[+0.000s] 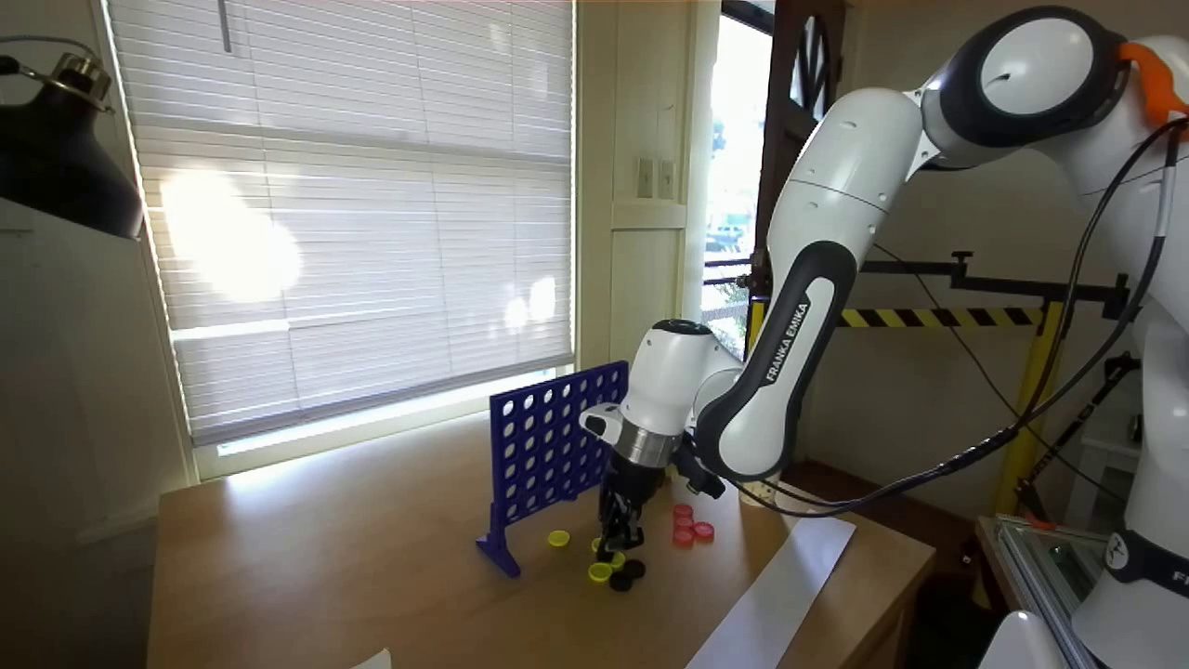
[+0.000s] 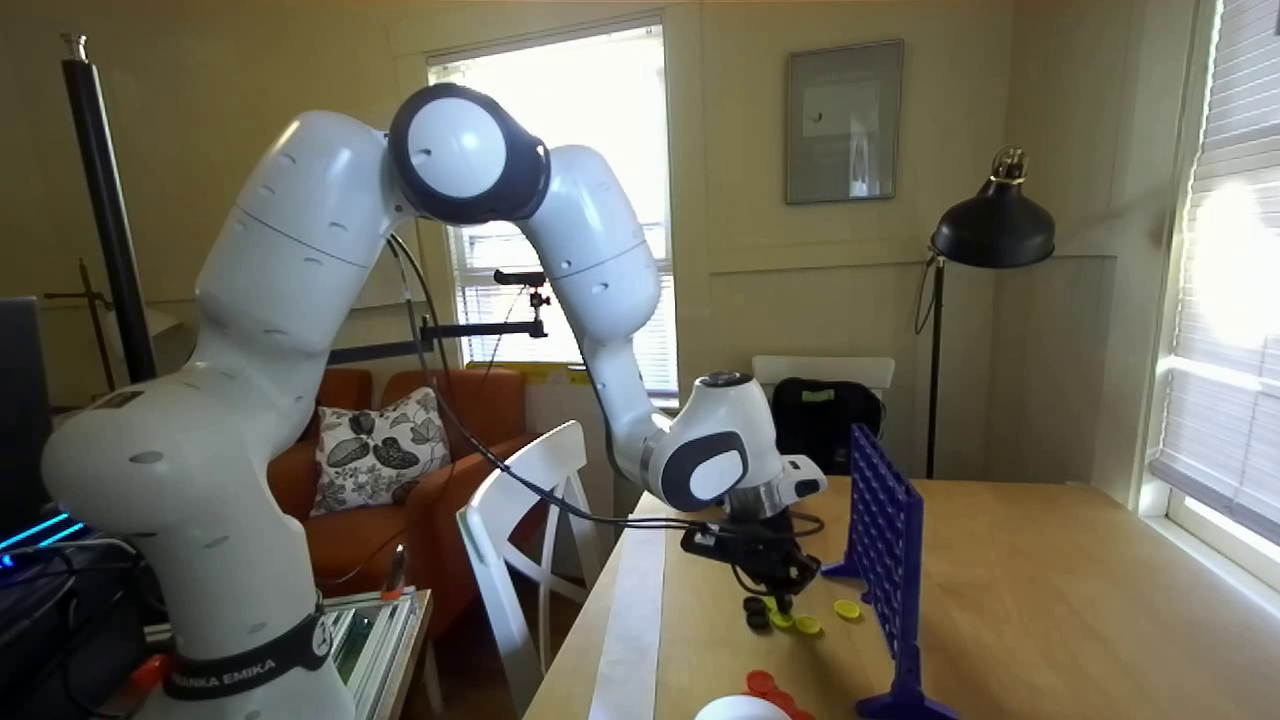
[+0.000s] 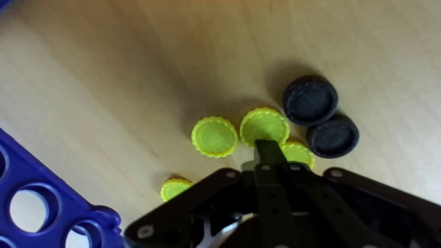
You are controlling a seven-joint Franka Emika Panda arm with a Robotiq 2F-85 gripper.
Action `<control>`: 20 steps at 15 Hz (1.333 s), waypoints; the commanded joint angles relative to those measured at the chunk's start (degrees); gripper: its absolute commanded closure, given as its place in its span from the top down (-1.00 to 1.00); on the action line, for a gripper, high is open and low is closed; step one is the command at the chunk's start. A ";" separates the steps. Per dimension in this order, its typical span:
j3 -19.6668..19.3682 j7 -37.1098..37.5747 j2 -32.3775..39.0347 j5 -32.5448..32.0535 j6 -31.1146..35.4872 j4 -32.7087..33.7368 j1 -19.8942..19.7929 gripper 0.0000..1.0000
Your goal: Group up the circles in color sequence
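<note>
Seen from the wrist, my gripper is shut, its fingertips over the near rim of a yellow circle; whether they touch it I cannot tell. A second yellow circle lies close on the left, and another yellow circle is partly hidden by the fingers. Farther off, a yellow circle is partly covered by the gripper. Two black circles, one against the other, lie on the right. In an exterior view, several red circles form a separate cluster beyond my gripper.
The blue upright grid stands beside the yellow circles, its edge at lower left in the wrist view. A white cup is next to the red circles. A long paper strip lies along the table side.
</note>
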 commanded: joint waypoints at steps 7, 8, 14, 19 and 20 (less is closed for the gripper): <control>-2.40 2.45 2.87 -0.96 -0.35 3.48 3.44 -1.00; -2.98 2.66 2.89 -1.12 -0.21 3.69 3.93 -1.00; -4.11 3.51 4.04 -0.92 0.33 5.53 4.78 -1.00; -4.53 4.55 5.24 -0.66 0.49 7.48 5.14 -1.00; -4.53 4.71 5.41 -0.66 0.48 7.75 5.16 -1.00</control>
